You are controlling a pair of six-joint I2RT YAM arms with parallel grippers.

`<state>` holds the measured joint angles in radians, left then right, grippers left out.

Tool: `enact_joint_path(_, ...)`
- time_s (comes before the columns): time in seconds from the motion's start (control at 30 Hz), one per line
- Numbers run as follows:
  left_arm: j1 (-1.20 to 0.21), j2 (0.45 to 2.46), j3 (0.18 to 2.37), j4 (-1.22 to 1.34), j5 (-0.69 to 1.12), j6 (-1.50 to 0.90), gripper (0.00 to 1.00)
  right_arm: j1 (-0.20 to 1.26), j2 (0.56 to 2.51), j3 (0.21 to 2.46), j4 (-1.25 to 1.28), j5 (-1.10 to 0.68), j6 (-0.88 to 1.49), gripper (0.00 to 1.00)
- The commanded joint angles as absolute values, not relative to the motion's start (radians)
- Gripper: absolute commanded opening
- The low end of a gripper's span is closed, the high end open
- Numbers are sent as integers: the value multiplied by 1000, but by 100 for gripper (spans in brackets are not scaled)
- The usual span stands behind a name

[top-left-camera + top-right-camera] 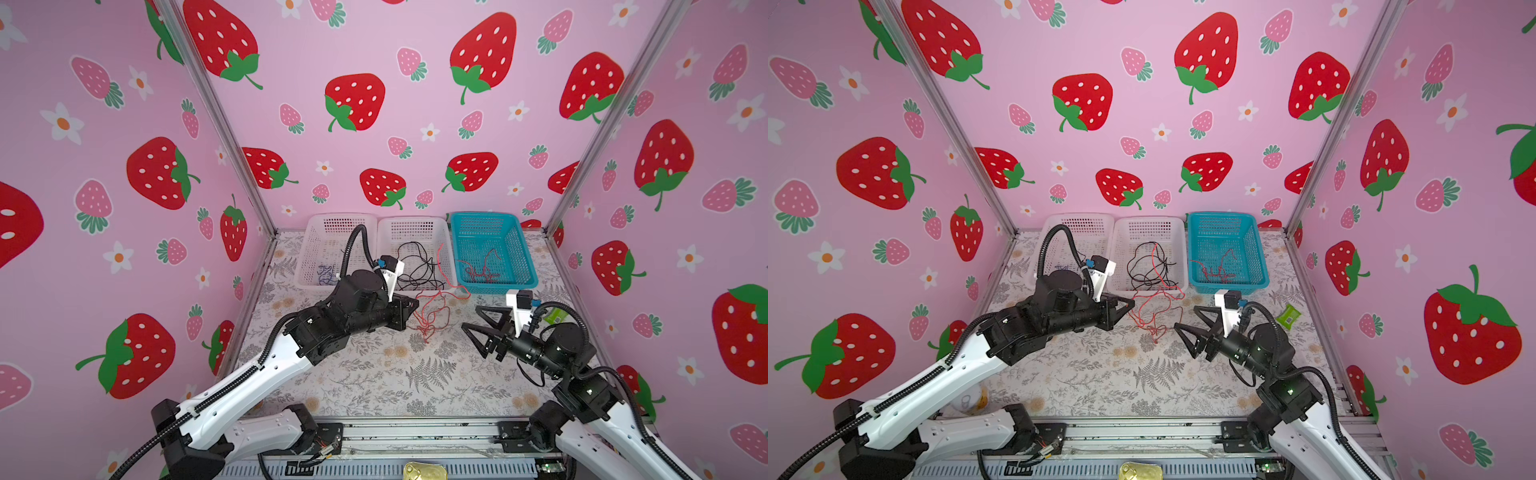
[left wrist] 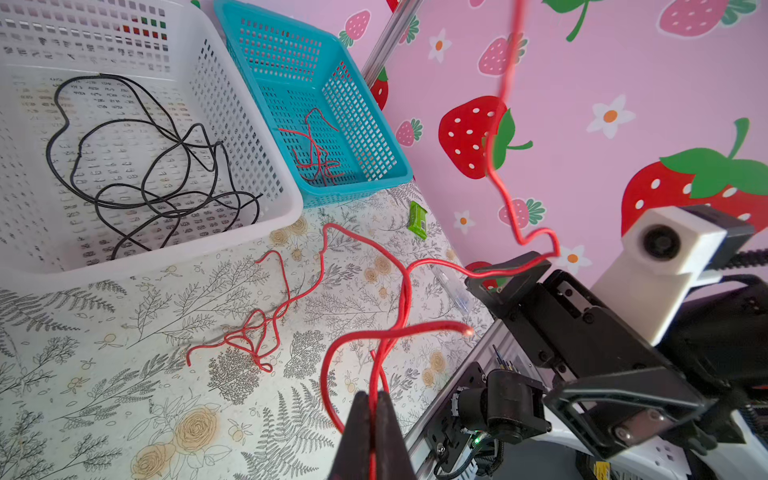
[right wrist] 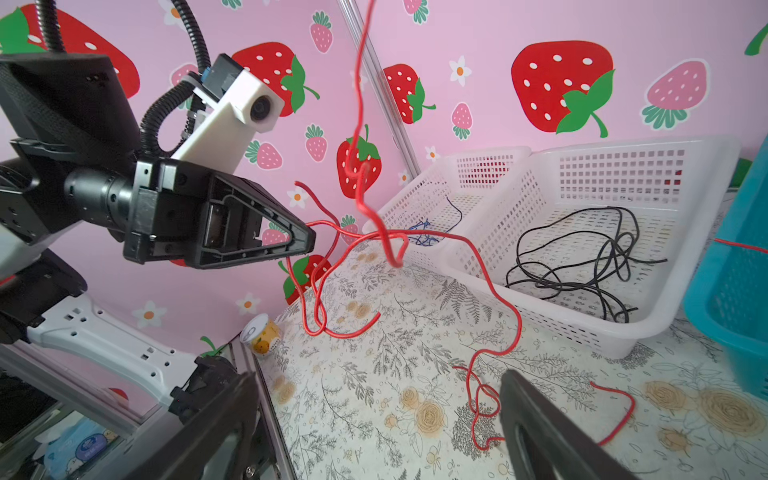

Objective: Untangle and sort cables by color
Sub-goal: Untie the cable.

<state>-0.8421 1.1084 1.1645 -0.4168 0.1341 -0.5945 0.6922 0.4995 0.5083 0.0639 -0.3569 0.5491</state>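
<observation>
In a top view, I see most of the sorting done. The black cables (image 1: 415, 266) lie in the middle white basket (image 1: 415, 220), the blue cables (image 1: 326, 274) in the left white basket (image 1: 332, 217), and some sorted red cables (image 1: 482, 270) in the teal basket (image 1: 494, 216). I judge that only the loose red cables (image 1: 432, 316) are left. They are tangled on the worktop (image 1: 374, 374) just before the baskets, between both arms.

In the left wrist view, my left gripper (image 2: 372, 399) is closed tight on one strand of the loose red cables, and the rest trails down into a knot. A green packet (image 2: 417, 218) lies near the teal basket.

In the right wrist view, my right gripper (image 3: 376, 374) stands wide open and holds nothing, with the knot just before it. The basket walls are close behind the tangle. The open room for pulling is toward me, where the worktop is bare.
</observation>
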Motion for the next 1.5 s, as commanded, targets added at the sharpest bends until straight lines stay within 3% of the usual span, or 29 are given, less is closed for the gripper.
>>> enact_joint_path(0.0,-847,1097,1195,-360,168,-628,0,699,522,488,153,-277,553,90)
enact_joint_path(0.17,-850,1059,1193,-360,192,-657,0,699,626,469,181,-173,500,88)
enact_joint_path(0.7,-865,988,1151,-357,222,-715,0,724,882,417,549,-175,511,87)
enact_joint_path(1.0,-873,967,1113,-318,230,-750,0,733,1023,417,646,-160,490,81)
enact_joint_path(1.27,-877,948,1107,-319,228,-755,0,733,1097,413,737,-143,475,67)
enact_joint_path(1.43,-877,927,1087,-324,222,-758,0,733,1124,426,758,-130,468,51)
enact_joint_path(1.47,-877,924,1083,-329,221,-758,0,733,1122,428,756,-127,465,42)
